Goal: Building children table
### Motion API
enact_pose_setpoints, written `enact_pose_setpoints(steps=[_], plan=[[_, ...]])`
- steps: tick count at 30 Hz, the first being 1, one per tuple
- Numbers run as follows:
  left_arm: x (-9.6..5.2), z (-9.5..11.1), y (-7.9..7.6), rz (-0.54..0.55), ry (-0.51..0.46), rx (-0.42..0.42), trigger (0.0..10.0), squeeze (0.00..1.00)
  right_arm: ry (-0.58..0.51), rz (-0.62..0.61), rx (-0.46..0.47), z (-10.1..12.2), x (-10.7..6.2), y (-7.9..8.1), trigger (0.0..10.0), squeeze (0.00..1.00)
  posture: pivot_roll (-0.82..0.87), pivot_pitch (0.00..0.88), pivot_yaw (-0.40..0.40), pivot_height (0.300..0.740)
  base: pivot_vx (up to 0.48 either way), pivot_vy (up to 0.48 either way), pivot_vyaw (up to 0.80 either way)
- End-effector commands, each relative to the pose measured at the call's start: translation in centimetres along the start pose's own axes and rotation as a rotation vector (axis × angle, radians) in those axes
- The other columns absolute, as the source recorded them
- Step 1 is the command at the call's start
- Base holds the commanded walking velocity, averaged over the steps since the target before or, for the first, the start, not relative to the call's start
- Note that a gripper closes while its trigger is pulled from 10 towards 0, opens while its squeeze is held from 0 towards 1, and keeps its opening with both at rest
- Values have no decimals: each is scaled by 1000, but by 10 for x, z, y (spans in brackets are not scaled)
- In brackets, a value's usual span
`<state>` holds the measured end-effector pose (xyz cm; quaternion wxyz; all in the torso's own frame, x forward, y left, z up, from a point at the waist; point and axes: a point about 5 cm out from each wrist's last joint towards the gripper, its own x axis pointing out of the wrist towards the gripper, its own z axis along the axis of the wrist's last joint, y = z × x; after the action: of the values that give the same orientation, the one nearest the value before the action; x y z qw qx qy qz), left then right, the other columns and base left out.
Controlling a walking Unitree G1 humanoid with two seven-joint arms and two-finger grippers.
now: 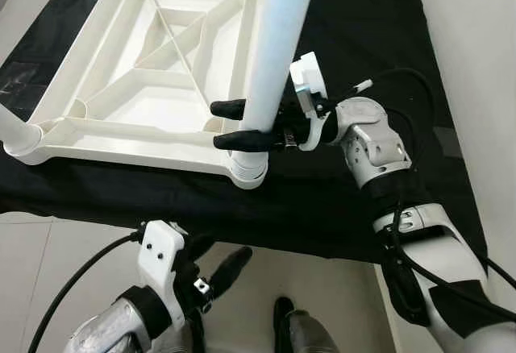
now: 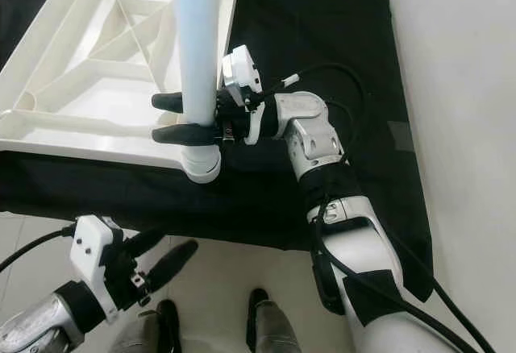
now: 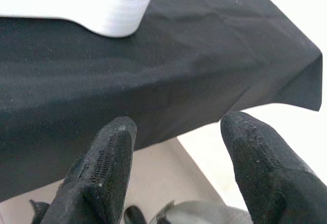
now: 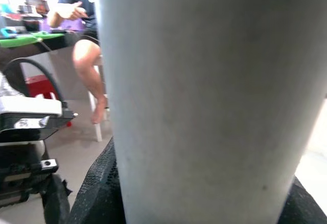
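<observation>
Right gripper [image 1: 230, 124] pinches the pale leg [image 1: 274, 55] just above its corner socket [image 1: 247, 168] on the upturned tabletop [image 1: 121, 71], which lies on the black cloth [image 1: 347, 22]. Looks like seating: keep the leg plumb, press straight down. Left gripper [image 1: 216, 266] spread, idle below the table edge

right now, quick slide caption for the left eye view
Right gripper clasps the upright pale leg at the upturned white tabletop corner; left gripper open below.
</observation>
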<state>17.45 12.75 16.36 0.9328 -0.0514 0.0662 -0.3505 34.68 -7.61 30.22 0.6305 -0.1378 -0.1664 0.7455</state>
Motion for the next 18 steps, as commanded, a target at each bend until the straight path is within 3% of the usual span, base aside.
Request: enact_pose_setpoints(steps=[1, 5, 6, 9, 18], plan=[[-8, -4, -7, -18, 40, -10, 10000, 0, 40, 77, 17, -9, 1, 7, 10000, 0, 140, 467, -20, 740, 0, 0, 0], [-14, -5, -13, -17, 47, -29, 10000, 0, 82, 126, -12, -9, 3, 9, 10000, 0, 145, 477, -22, 740, 0, 0, 0], [-19, -5, -19, -15, 54, -41, 10000, 0, 161, 184, -60, -6, 6, 9, 10000, 0, 146, 494, -31, 740, 0, 0, 0], [-22, -5, -23, -13, 58, -52, 10000, 0, 207, 227, -82, -2, 8, 9, 10000, 0, 143, 500, -36, 740, 0, 0, 0], [-26, -4, -30, -14, 57, -70, 10000, 0, 260, 303, -68, 5, 13, 10, 10000, 0, 136, 518, -53, 740, 0, 0, 0]])
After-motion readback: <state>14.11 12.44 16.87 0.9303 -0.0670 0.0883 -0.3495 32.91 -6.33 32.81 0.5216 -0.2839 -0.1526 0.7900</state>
